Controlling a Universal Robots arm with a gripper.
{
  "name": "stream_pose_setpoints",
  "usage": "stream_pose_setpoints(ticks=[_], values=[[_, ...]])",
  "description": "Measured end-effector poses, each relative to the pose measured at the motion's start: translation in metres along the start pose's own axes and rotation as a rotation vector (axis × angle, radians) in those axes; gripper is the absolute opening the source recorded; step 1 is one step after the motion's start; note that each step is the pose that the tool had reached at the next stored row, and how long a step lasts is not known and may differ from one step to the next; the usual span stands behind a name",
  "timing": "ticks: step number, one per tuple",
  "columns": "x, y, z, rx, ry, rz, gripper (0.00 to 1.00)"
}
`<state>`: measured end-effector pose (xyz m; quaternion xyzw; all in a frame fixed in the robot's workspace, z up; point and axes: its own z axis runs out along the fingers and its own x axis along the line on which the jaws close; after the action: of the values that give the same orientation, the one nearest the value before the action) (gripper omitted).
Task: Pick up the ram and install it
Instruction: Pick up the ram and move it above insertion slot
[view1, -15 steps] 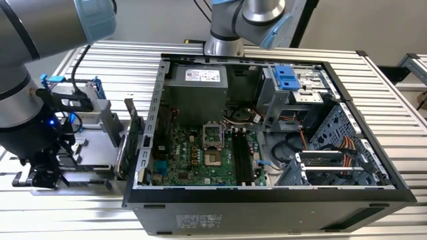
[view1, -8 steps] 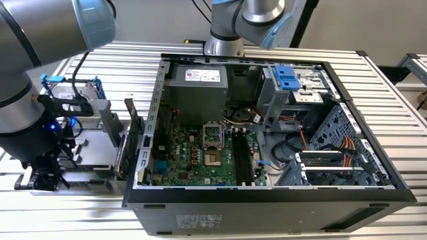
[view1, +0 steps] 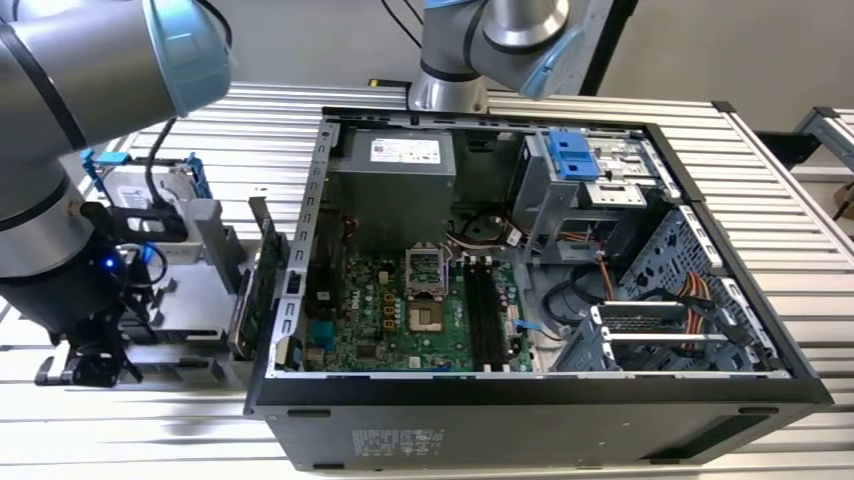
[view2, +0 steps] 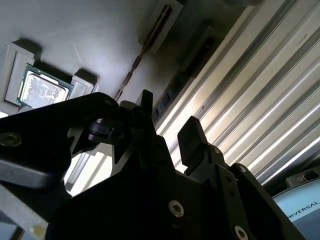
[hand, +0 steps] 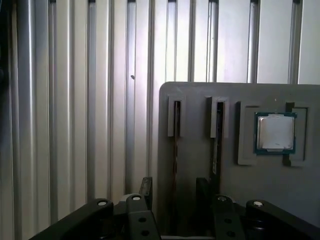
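Note:
In the first wrist view the ram (hand: 176, 145) stands on edge as a thin dark stick in a slot of a grey holder tray (hand: 200, 92). My gripper (hand: 174, 182) is open just above the tray. One finger is on each side of that stick, and neither visibly touches it. A second thin stick (hand: 218, 142) sits in the neighbouring slot. The second wrist view shows the gripper (view2: 167, 120) with a gap between its black fingers (view2: 192, 135). In the exterior view the gripper (view1: 94, 362) hangs low over the tray (view1: 200, 290), at the exterior view's left of the open computer case (view1: 534, 395).
A processor chip (hand: 275, 131) lies in a recess of the tray beside the slots. The motherboard's long memory slots (view1: 483, 312) run down the middle of the case. A drive in a blue frame (view1: 147, 185) and an upright card (view1: 262, 265) stand between arm and case.

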<state>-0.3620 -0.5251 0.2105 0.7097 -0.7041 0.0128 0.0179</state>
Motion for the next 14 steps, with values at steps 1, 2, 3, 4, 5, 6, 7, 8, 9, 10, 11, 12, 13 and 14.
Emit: stream_pose_setpoints(ticks=[1, 2, 3, 4, 5, 6, 7, 8, 9, 10, 11, 12, 13, 14], values=[[-0.0001, 0.0003, 0.0014, 0.0005, 0.0000, 0.000, 1.00], [-0.0001, 0.0006, 0.0028, 0.0008, 0.0000, 0.000, 1.00], [-0.0002, 0.0006, 0.0041, 0.0010, -0.0001, 0.000, 1.00], [-0.0002, 0.0007, 0.0054, 0.0010, -0.0001, 0.000, 1.00], [-0.0003, 0.0009, 0.0067, 0.0010, 0.0000, 0.000, 1.00], [-0.0003, 0.0009, 0.0077, 0.0010, 0.0000, 0.000, 1.00], [-0.0004, 0.0009, 0.0088, 0.0011, 0.0000, 0.000, 1.00], [-0.0004, 0.0010, 0.0100, 0.0010, 0.0000, 0.000, 1.00], [-0.0005, 0.0010, 0.0111, 0.0010, 0.0000, 0.000, 1.00], [-0.0006, 0.0011, 0.0124, 0.0009, 0.0000, 0.000, 1.00], [-0.0006, 0.0011, 0.0138, 0.0010, 0.0000, 0.000, 1.00], [-0.0007, 0.0012, 0.0151, 0.0009, 0.0000, 0.000, 1.00], [-0.0007, 0.0013, 0.0164, 0.0010, 0.0000, 0.000, 1.00], [-0.0008, 0.0014, 0.0176, 0.0009, 0.0000, 0.000, 1.00]])
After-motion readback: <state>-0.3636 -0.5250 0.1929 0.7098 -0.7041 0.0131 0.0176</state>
